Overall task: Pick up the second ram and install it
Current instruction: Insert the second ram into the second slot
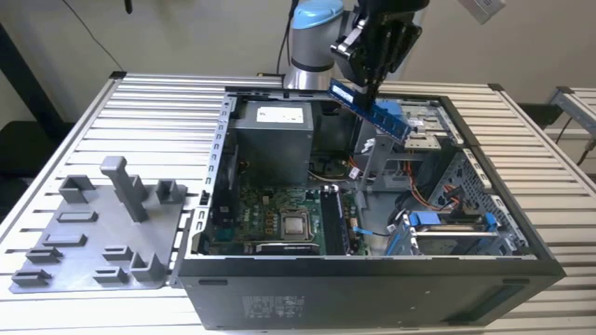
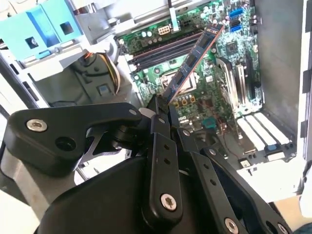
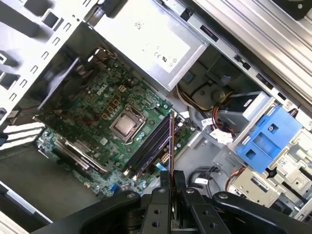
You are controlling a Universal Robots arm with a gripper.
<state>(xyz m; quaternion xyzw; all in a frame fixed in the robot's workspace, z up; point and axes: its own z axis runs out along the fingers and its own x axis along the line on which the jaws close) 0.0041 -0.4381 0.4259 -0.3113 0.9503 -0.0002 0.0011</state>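
Black linkage plates of my end effector crowd the foreground in both wrist views, and its fingers are closed on the second ram, pinching the stick near its middle. I see the ram held in the air above the open computer case, tilted, with one end sloping down toward the exterior view's right. In the second wrist view the ram runs away from the fingers over the motherboard, well clear of the board's surface as far as I can judge. Below it lie the long memory slots, just beside the CPU socket. I cannot tell whether a stick already sits in any slot.

Further out inside the case I see the silver power supply and a blue plastic drive bracket near a bundle of coloured cables. The case rests on a slatted metal tabletop. To the exterior view's left of the case sits a grey holder tray with upright blocks.
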